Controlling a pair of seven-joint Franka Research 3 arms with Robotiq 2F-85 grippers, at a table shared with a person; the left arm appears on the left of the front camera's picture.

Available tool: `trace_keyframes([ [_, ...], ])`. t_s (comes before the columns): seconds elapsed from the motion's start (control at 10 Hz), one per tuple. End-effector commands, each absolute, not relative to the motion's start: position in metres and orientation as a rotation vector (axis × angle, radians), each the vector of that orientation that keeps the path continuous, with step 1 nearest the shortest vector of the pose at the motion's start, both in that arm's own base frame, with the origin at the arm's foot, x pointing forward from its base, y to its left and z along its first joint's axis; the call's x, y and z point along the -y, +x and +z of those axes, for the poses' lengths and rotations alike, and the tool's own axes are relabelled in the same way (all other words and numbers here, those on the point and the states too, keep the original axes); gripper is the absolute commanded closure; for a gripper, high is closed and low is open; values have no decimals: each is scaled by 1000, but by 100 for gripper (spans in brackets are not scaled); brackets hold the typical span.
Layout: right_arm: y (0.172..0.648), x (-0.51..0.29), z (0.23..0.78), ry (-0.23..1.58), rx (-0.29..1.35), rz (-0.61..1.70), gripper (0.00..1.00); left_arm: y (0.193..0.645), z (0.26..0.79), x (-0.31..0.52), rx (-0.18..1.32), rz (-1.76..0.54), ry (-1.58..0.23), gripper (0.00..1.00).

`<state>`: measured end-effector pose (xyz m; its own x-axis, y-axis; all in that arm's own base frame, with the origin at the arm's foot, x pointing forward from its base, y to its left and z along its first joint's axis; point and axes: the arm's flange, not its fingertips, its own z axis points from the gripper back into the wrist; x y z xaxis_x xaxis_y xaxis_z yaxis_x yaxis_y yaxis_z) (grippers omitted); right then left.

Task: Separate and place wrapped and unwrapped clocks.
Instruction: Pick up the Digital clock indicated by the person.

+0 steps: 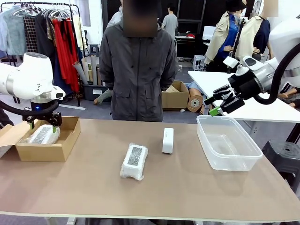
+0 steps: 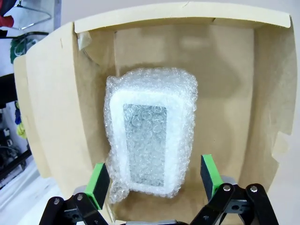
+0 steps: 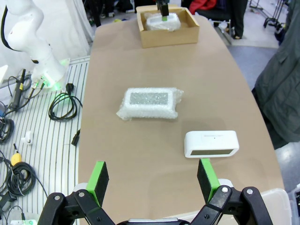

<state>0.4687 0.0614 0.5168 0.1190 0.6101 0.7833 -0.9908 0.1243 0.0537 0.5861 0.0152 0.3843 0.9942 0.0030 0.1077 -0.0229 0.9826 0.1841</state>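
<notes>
Sorting under way: the left hand (image 2: 153,180), jaws spread wide and gripping nothing, hovers over a wrapped clock (image 2: 150,140) lying flat inside the cardboard box (image 1: 44,152), green pads flanking it; contact with the wrap cannot be judged; the box thus appears to be the bin for wrapped items; a second wrapped clock (image 1: 134,161) and the bare clock (image 1: 168,140) lie on the surface (image 1: 187,192), near each other but apart, unsorted; the right hand (image 1: 216,106), likewise open and empty, hangs by the far rim of the clear tub (image 1: 234,161), the bare clock's likely destination.
</notes>
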Motion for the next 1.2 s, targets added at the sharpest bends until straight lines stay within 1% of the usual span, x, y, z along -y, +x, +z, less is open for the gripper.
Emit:
trace_keyframes([
  [0.0, 467, -62, 517, 687, 698, 1319, 0, 587, 384, -15, 108, 20, 191, 0],
  [0.5, 467, -62, 517, 687, 698, 1319, 0, 586, 384, -15, 107, 13, 186, 0],
  [0.6, 467, -62, 517, 687, 698, 1319, 0, 584, 393, -17, 75, -60, 177, 0],
  [0.7, 467, -62, 517, 687, 698, 1319, 0, 577, 401, -12, 36, -130, 126, 0],
  [0.8, 467, -62, 517, 687, 698, 1319, 0, 571, 412, -11, 28, -176, 113, 0],
  [1.0, 467, -62, 517, 687, 698, 1319, 0, 558, 432, -8, 4, -269, 11, 0],
  [1.1, 467, -62, 517, 687, 698, 1319, 0, 555, 440, -8, 10, -301, -8, 0],
])
